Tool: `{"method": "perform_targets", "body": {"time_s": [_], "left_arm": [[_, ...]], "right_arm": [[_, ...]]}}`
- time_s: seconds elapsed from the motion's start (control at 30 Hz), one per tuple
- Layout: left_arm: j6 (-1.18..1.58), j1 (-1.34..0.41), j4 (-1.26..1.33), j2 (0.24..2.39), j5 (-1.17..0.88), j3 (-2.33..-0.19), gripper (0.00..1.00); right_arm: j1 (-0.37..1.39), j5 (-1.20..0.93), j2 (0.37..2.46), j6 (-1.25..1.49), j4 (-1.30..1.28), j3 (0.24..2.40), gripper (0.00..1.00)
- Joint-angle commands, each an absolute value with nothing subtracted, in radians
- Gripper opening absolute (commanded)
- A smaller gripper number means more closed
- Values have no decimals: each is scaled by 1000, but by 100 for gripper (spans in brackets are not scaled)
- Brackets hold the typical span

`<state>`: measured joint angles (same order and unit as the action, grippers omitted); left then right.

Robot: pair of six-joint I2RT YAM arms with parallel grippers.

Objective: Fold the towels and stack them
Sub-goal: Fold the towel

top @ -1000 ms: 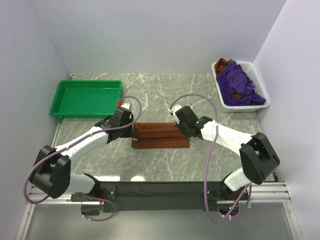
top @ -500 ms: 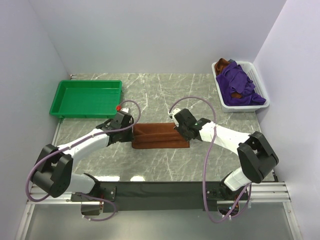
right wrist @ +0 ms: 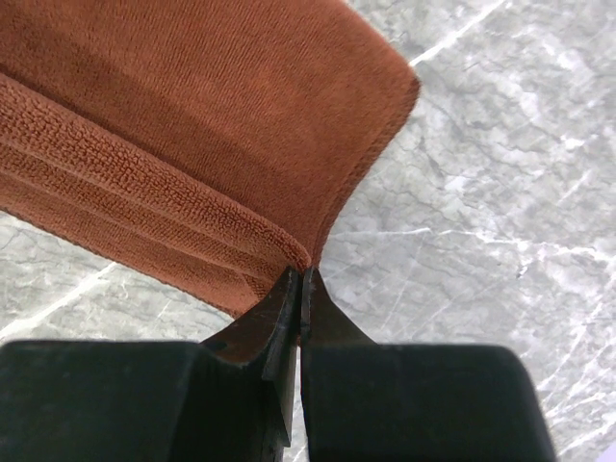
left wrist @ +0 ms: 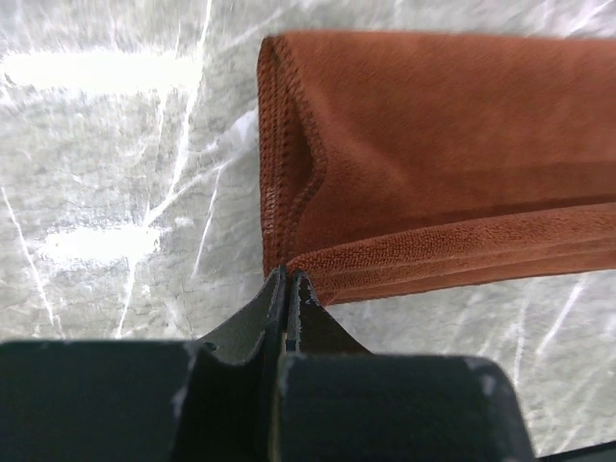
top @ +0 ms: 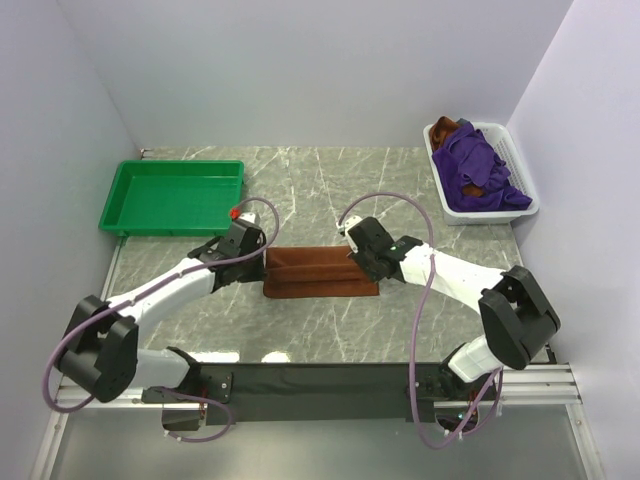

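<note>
A rust-brown towel (top: 318, 272) lies folded into a long strip at the middle of the marble table. My left gripper (top: 262, 262) is at its left end and my right gripper (top: 362, 260) at its right end. In the left wrist view the left gripper (left wrist: 289, 279) is shut, pinching the near left corner of the towel (left wrist: 433, 144). In the right wrist view the right gripper (right wrist: 300, 274) is shut on the folded corner of the towel (right wrist: 192, 125). More towels (top: 478, 170), purple and rust-brown, sit heaped in the basket.
A white basket (top: 523, 175) stands at the back right corner. A green tray (top: 175, 165) rests at the back left with nothing in it. White walls enclose the table on three sides.
Both grippers have hardly moved and still hold the towel's corners. The towel's shape is almost the same.
</note>
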<state>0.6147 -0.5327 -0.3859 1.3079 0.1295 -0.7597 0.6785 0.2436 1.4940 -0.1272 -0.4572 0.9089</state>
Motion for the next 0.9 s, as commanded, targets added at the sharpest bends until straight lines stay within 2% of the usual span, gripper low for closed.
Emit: {"method": "perform_targets", "body": {"time_s": [0.0, 0.27, 0.4, 0.43, 0.5, 0.63, 0.7, 0.73, 0.87], "left_arm": [[611, -526, -456, 1250, 207, -795, 1], [629, -529, -430, 1259, 161, -741, 2], [638, -534, -417, 1285, 155, -719, 10], [643, -535, -417, 1292, 155, -718, 16], [643, -543, -416, 1290, 153, -715, 20], [649, -552, -428, 1267, 156, -719, 44], [650, -557, -452, 1238, 160, -732, 55], [656, -558, -460, 1226, 158, -736, 61], [692, -568, -515, 1135, 158, -773, 73]], "right_arm": [[672, 321, 1431, -127, -532, 936, 0], [689, 307, 1448, -109, -529, 902, 0], [698, 293, 1462, -110, -523, 885, 4], [701, 285, 1463, -107, -523, 884, 5], [704, 273, 1470, -104, -525, 879, 8], [713, 249, 1463, -94, -544, 877, 13], [721, 230, 1444, -91, -557, 884, 23], [726, 216, 1433, -84, -583, 890, 25], [739, 117, 1330, -48, -643, 939, 37]]}}
